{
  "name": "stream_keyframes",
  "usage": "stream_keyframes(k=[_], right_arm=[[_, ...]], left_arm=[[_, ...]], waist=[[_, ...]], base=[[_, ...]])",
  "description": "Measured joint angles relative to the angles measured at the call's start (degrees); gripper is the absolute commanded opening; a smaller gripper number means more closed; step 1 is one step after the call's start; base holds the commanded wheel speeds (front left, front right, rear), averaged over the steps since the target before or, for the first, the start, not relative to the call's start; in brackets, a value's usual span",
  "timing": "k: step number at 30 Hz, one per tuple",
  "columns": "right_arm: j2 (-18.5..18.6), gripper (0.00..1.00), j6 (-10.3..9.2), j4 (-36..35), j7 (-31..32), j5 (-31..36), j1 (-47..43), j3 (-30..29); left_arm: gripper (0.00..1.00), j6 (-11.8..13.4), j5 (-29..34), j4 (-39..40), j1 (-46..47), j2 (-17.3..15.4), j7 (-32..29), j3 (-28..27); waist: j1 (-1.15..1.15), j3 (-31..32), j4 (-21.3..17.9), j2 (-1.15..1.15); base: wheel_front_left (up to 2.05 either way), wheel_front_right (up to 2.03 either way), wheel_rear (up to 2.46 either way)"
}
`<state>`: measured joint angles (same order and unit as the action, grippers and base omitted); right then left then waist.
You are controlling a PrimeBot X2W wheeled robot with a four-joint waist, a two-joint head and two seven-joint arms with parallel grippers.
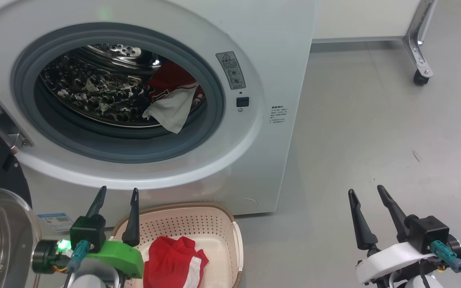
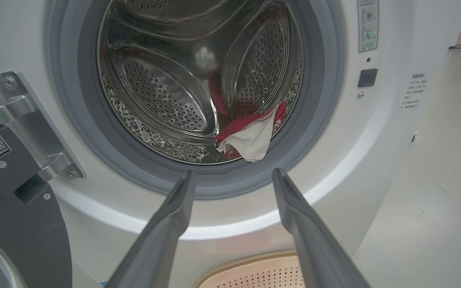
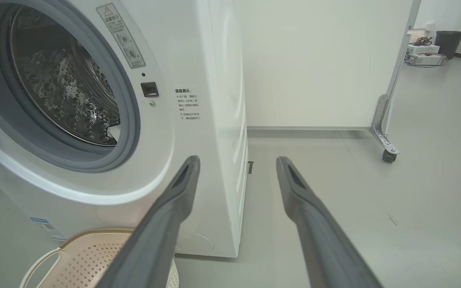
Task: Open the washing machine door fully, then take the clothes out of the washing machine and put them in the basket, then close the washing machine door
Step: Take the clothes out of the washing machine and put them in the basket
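- Step in hand, as judged: fetch the red-and-white garment (image 1: 172, 102) from the drum (image 1: 90, 92). Enter above the grey rubber ring (image 1: 134, 150); pinch bunched cloth, not the loose white hem.
- Tool state: left gripper (image 1: 119, 191) spread wide, empty, poised over the basket (image 1: 182, 208) rim. right gripper (image 1: 365, 190) likewise wide and empty, over the floor (image 1: 374, 120).
- Garment low right in the drum, hem draped on the ring, above and right of the left gripper, well apart.
- Another red garment (image 1: 172, 260) in the basket.

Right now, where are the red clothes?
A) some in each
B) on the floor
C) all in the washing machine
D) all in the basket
A: one red garment lies in the basket, and a second garment sits inside the washing machine drum.
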<state>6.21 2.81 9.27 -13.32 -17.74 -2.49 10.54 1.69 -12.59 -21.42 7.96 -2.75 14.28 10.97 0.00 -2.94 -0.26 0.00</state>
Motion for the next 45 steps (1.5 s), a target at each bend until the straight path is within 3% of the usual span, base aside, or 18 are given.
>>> stream_keyframes(k=[17, 45], right_arm=[[-0.30, 1.00, -0.96, -2.63, 1.36, 0.18, -1.74, 0.53], [-0.01, 1.00, -1.52, -6.32, 3.03, 0.18, -3.48, 1.00]], left_arm=[[1.00, 2.09, -0.37, 9.66, -7.57, -0.08, -1.47, -1.04], [1.00, 2.82, -0.52, 18.51, -12.13, -0.94, -8.23, -0.99]], waist=[[0.00, 1.55, 0.31, 0.00], [0.00, 0.31, -0.22, 0.00]], base=[[0.00, 0.00, 0.00], [0.00, 0.00, 0.00]])
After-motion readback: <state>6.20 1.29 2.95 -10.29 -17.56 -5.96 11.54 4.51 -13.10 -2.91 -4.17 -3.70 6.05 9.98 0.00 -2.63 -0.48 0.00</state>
